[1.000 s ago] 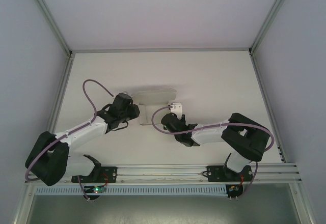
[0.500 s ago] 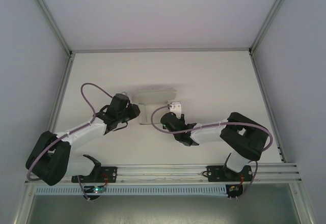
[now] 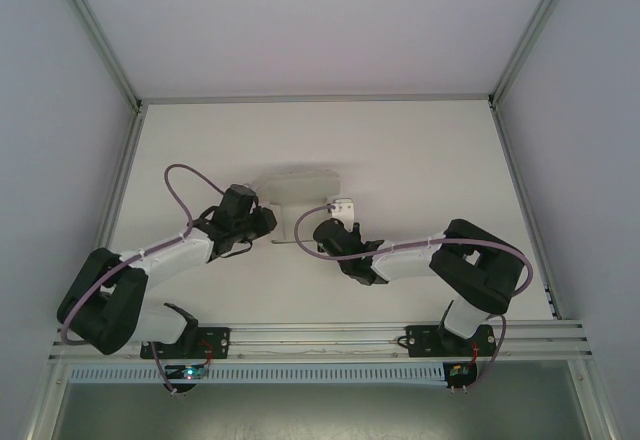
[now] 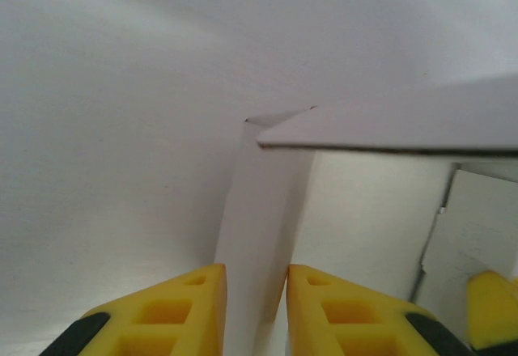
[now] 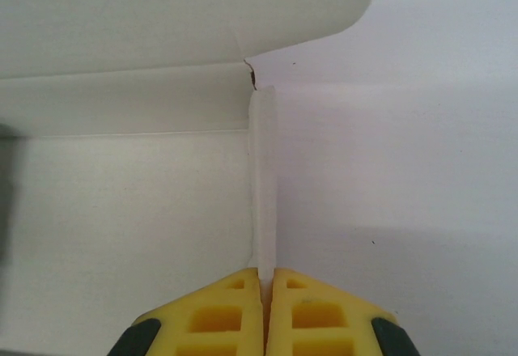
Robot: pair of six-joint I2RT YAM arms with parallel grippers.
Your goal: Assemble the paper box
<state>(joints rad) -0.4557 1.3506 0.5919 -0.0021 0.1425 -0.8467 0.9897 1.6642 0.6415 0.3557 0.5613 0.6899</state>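
- Box (image 3: 300, 186) of white card, part-folded, sits on the table (image 3: 420, 150) about mid-width, just beyond the 2 wrists.
- From above, the left gripper (image 3: 270, 218) meets the box's left side and the right gripper (image 3: 343, 210) meets its near right corner. The 2 arms angle in toward each other.
- In the left wrist view, the 2 yellow fingers (image 4: 182, 311) stand a little apart. A card panel fills the gap between them, its face turned to the camera. Whether they press on it cannot be told.
- In that same view, another flap of the box juts in from the right above the panel, its dark edge nearly level.
- In the right wrist view, the yellow fingers (image 5: 218, 319) are all but together, clamped on the thin edge of an upright card wall.
- That wall runs straight away from the fingers to a corner crease, where a small notch shows.
- A broad flap with a rounded corner spreads above and to the left of the notch.
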